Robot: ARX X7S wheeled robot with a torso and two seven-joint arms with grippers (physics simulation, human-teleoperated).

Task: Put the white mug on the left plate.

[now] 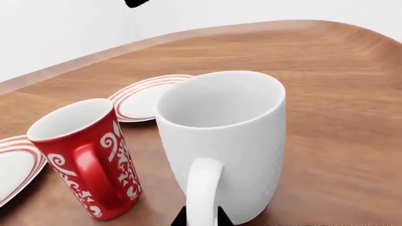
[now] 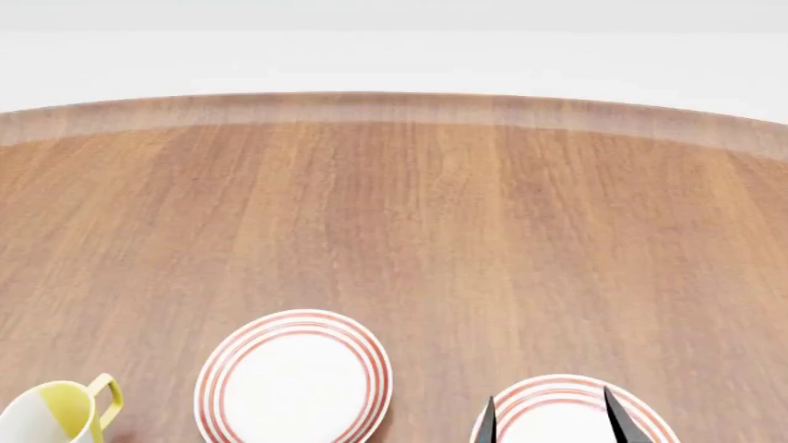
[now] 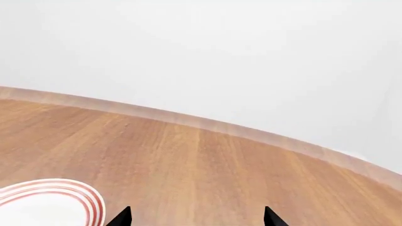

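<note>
The white mug stands on the wooden table in the left wrist view, its loop handle toward the camera. My left gripper has its two fingertips pressed against either side of that handle. The mug and the left gripper are out of the head view. The left plate, white with thin red rings, lies near the front of the head view. My right gripper is open and empty above the right plate; it also shows in the right wrist view.
A red mug with white swirls stands close beside the white mug. Two ringed plates lie beyond it. A white-and-yellow mug stands left of the left plate. The table's curved edge runs along the back.
</note>
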